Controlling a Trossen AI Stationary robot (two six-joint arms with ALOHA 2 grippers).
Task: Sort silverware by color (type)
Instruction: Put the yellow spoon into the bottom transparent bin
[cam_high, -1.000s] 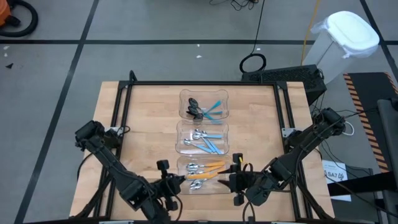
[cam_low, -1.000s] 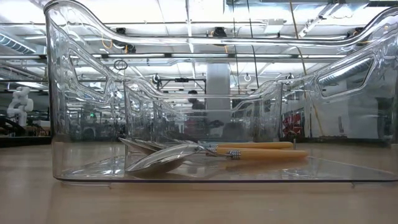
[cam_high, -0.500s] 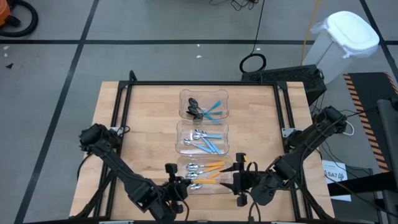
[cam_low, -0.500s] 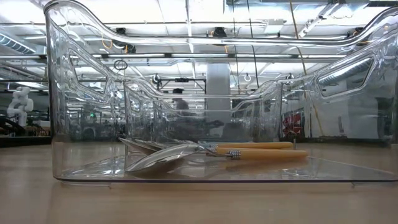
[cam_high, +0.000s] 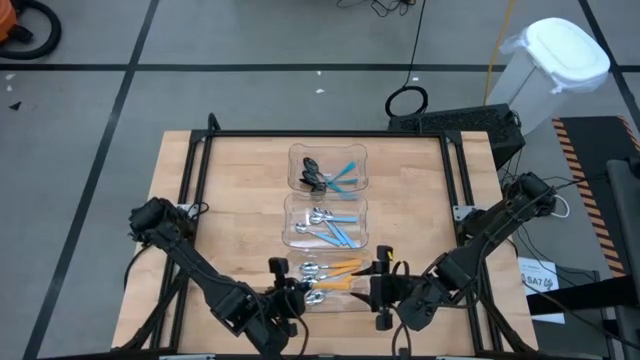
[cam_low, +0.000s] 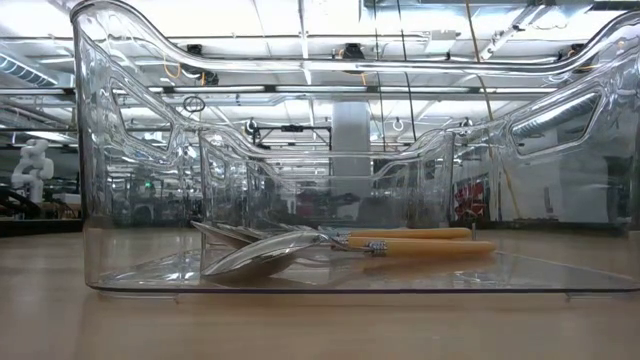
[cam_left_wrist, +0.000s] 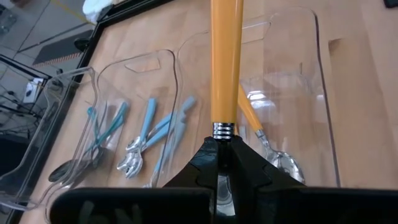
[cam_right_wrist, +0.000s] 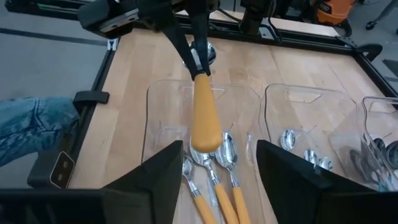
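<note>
We are nearly finishing: left end effector (cam_right_wrist: 198, 57) is clamping the last orange spoon (cam_left_wrist: 225, 62) above the near bin (cam_high: 356, 295); right end effector (cam_high: 381, 284) is hanging half open, empty. Other spoons are sitting sorted.

Both dark arms reach in from the counter's side edges and bend toward its near edge, their wrists almost meeting there. The left pincer (cam_high: 300, 291) is clamped tight, its two fingers (cam_left_wrist: 219, 163) pressed together around the neck of an orange-handled spoon (cam_left_wrist: 225, 62). The right pincer (cam_high: 372, 287) faces it from just beside, fingers (cam_right_wrist: 163, 169) half open and, as far as the overhead shows, touching nothing.
</note>
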